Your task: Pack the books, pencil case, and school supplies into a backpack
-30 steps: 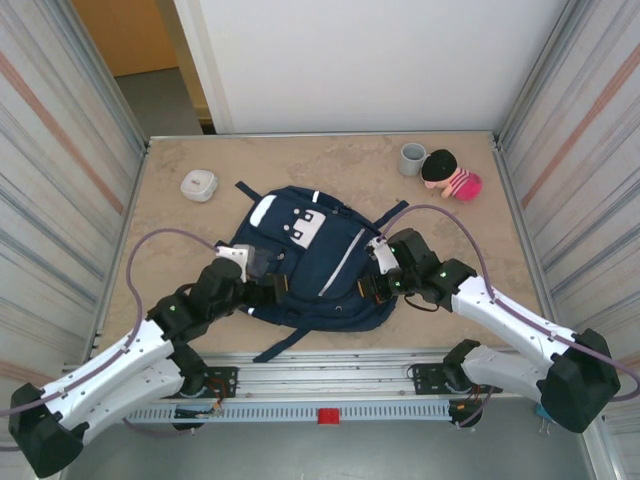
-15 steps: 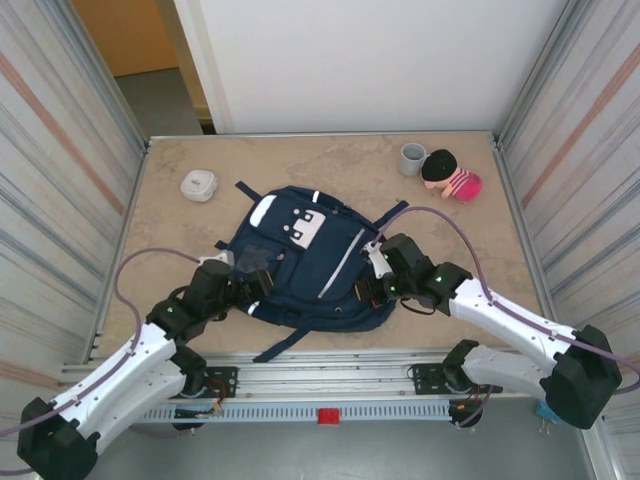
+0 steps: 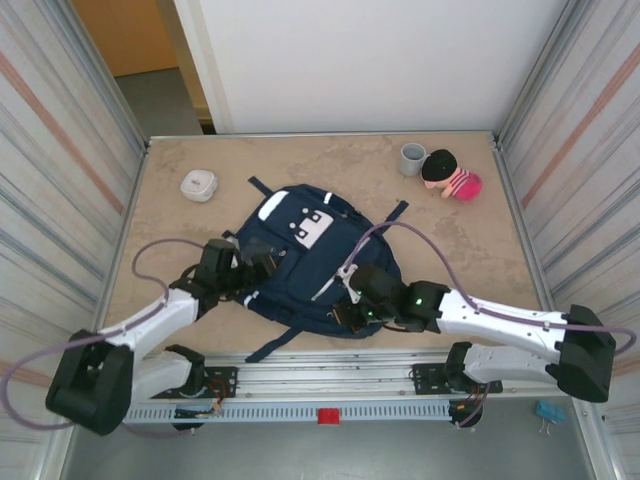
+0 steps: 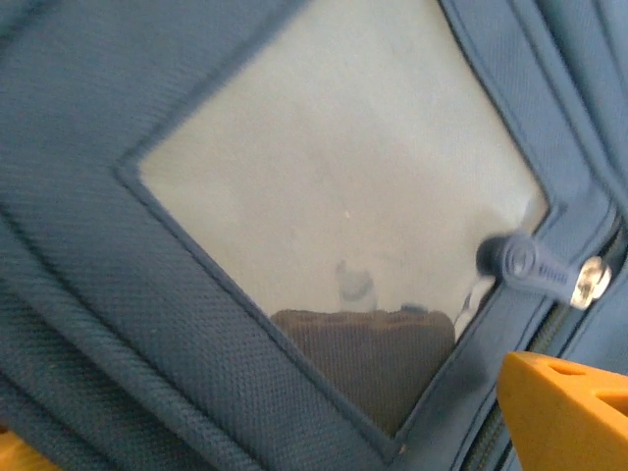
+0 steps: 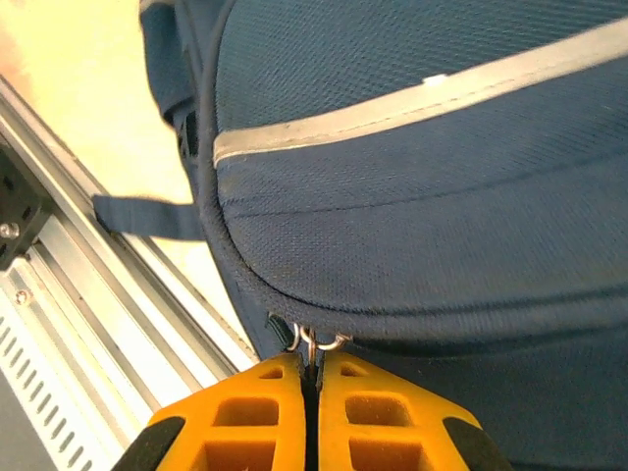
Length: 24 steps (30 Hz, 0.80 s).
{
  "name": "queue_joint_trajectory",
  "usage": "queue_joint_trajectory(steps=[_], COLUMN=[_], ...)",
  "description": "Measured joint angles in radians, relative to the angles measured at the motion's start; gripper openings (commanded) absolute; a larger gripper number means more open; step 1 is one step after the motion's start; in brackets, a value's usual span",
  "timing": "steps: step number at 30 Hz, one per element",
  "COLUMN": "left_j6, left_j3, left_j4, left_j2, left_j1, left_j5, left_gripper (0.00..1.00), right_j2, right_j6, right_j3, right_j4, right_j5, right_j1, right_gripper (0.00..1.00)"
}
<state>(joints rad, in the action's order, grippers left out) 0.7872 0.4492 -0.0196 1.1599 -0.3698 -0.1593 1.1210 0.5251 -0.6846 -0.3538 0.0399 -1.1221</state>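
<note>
The navy backpack (image 3: pixel 300 262) lies flat in the middle of the table (image 3: pixel 170 210), front up. Its white-patched pocket (image 3: pixel 300 222) points toward the far side and its near end is close to the metal rail (image 3: pixel 330 362). The right gripper (image 5: pixel 310 371) sits at the backpack's near right edge, its orange fingers pressed together on the metal zipper pulls (image 5: pixel 312 340) (small rings bunched at the seam), below the pale stripe (image 5: pixel 422 98). The left gripper (image 3: pixel 257 256) hovers over the backpack's left side, jaws spread wide and holding nothing. Its wrist view shows one orange finger (image 4: pixel 564 407) near a blue zipper tab (image 4: pixel 528 265) and a pale window panel (image 4: pixel 334 177) in the fabric. At the far left of the table stands a rounded white box (image 3: pixel 199 185). At the far right, a grey cup (image 3: pixel 412 158) stands just beside a plush doll (image 3: pixel 452 176).
</note>
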Motion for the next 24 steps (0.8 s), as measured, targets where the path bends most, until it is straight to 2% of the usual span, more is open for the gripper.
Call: queue_joint_trajectory(steps=[3, 6, 12, 15, 17, 22, 24], left_j6=[-0.033, -0.106, -0.417, -0.615, -0.750, -1.090, -1.199], left_j3=[0.076, 0.134, 0.152, 0.148, 0.137, 0.124, 0.124], left_j4=[0.036, 0.024, -0.090, -0.084, -0.061, -0.064, -0.075], left_j2=[0.094, 0.102, -0.098, -0.220, -0.266, -0.237, -0.200], left_j1=[0.043, 0.054, -0.020, -0.106, -0.187, -0.406, -0.461], left_j5=[-0.038, -0.043, 0.000, -0.023, -0.040, -0.067, -0.081], left_gripper=[0.92, 0.90, 0.80, 0.72, 0.71, 0.72, 0.72], right_j2=[0.055, 0.066, 0.044, 0.019, 0.005, -0.006, -0.010], right_j6=[0.019, 0.025, 0.024, 0.024, 0.023, 0.021, 0.021], right_j3=[-0.019, -0.027, -0.028, -0.028, -0.028, -0.026, -0.023], right_j4=[0.027, 0.048, 0.055, 0.062, 0.063, 0.063, 0.063], right_j5=[-0.018, -0.025, 0.003, 0.025, 0.039, 0.059, 0.064], right_j1=[-0.028, -0.032, 0.008, 0.032, 0.046, 0.059, 0.063], right_gripper=[0.00, 0.00, 0.00, 0.00, 0.00, 0.00, 0.00])
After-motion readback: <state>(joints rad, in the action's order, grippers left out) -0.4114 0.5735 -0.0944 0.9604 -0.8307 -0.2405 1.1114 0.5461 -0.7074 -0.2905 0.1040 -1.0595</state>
